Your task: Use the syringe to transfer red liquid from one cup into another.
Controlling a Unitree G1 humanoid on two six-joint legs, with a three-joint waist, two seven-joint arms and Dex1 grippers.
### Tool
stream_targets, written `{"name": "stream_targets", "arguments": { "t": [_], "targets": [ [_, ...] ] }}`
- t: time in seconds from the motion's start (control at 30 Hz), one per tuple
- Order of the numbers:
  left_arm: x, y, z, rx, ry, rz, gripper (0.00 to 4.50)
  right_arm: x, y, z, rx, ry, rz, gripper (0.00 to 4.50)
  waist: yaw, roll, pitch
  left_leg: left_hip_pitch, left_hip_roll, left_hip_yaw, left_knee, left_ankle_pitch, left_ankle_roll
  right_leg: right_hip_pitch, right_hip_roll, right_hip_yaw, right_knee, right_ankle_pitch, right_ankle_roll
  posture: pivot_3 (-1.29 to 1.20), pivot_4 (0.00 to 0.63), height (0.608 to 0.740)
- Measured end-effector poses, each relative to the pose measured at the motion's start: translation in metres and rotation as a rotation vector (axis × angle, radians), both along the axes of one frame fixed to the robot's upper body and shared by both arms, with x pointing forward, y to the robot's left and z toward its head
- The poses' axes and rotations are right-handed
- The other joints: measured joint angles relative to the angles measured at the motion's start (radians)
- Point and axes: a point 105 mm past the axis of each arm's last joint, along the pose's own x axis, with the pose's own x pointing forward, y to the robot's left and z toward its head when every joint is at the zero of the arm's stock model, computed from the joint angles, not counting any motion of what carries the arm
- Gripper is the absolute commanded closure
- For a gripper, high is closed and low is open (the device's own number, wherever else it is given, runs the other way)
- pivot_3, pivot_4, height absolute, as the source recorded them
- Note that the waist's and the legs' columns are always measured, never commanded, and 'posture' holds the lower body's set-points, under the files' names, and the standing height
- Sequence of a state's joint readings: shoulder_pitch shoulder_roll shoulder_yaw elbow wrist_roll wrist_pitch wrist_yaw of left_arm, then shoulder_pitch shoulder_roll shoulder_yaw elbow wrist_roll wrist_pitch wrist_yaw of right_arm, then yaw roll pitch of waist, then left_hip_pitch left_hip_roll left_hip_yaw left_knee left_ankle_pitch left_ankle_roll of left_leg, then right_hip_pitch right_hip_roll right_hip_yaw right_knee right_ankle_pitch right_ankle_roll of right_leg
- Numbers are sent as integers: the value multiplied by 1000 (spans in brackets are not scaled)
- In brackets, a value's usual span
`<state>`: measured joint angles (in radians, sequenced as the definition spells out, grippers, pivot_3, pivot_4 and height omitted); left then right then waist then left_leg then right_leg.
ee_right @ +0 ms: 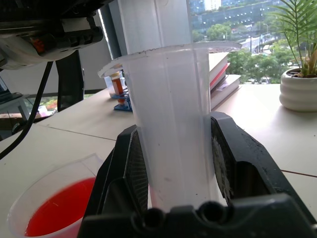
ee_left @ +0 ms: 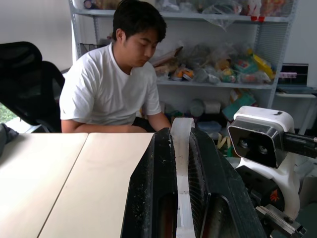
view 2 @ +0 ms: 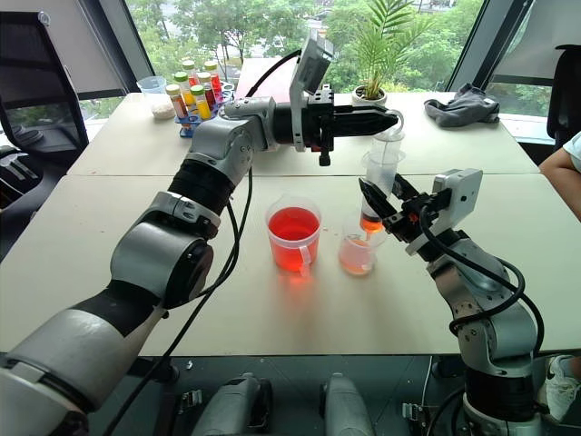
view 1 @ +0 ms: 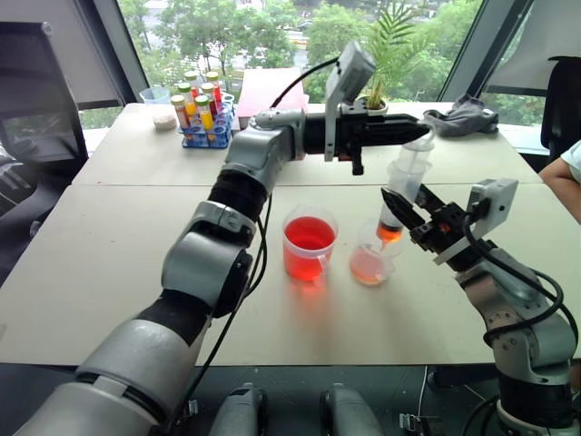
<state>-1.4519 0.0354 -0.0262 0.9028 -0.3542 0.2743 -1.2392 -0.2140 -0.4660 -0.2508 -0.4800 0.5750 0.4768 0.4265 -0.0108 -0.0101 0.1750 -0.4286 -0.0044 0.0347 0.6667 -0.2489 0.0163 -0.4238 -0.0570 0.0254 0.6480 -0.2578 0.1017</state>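
The syringe stands nearly upright above the smaller cup, its orange-red tip just over that cup's rim. The smaller cup holds a shallow layer of pale orange-pink liquid. Just beside it, toward the robot's left, stands the larger cup, part-filled with red liquid; the two cups are close but apart. Both rest on the near table.

Right gripper: clenched on the upper part of the syringe barrel. In the right wrist view the clear barrel sits between the two black fingers, with its flange above them and the larger cup's red liquid off to one side.

Left gripper: reaches level across the table from the robot's left, with its fingers closed at the top of the syringe — on the plunger head. In the left wrist view a pale flat strip is pinched between the black pads; it appears to be the plunger's end, though the angle leaves this uncertain.

Background items — a rack of coloured bottles, a potted plant and a grey cloth stand on the far table. A seated person in a white T-shirt is at the table's edge on the robot's right.
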Motion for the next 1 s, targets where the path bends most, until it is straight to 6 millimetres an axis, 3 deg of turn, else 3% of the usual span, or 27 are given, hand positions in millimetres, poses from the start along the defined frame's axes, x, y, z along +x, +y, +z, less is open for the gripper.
{"name": "stream_targets", "arguments": {
  "t": [0.57, 1.0],
  "targets": [
    [-12, 13, -7, -6, -92, -30, 4484, -2, 12, 19, -40, 37, 56, 3101, 1, 0, 0, 0, 0, 0, 0, 0, 0, 0, 0, 0, 0, 0, 0, 0, 150, 740],
    [-16, 14, -18, 7, -91, -37, 4484, -6, 13, 20, -49, 83, 85, 3101, 1, 0, 0, 0, 0, 0, 0, 0, 0, 0, -1, 0, 0, 0, 0, 0, 150, 740]
  ]
}}
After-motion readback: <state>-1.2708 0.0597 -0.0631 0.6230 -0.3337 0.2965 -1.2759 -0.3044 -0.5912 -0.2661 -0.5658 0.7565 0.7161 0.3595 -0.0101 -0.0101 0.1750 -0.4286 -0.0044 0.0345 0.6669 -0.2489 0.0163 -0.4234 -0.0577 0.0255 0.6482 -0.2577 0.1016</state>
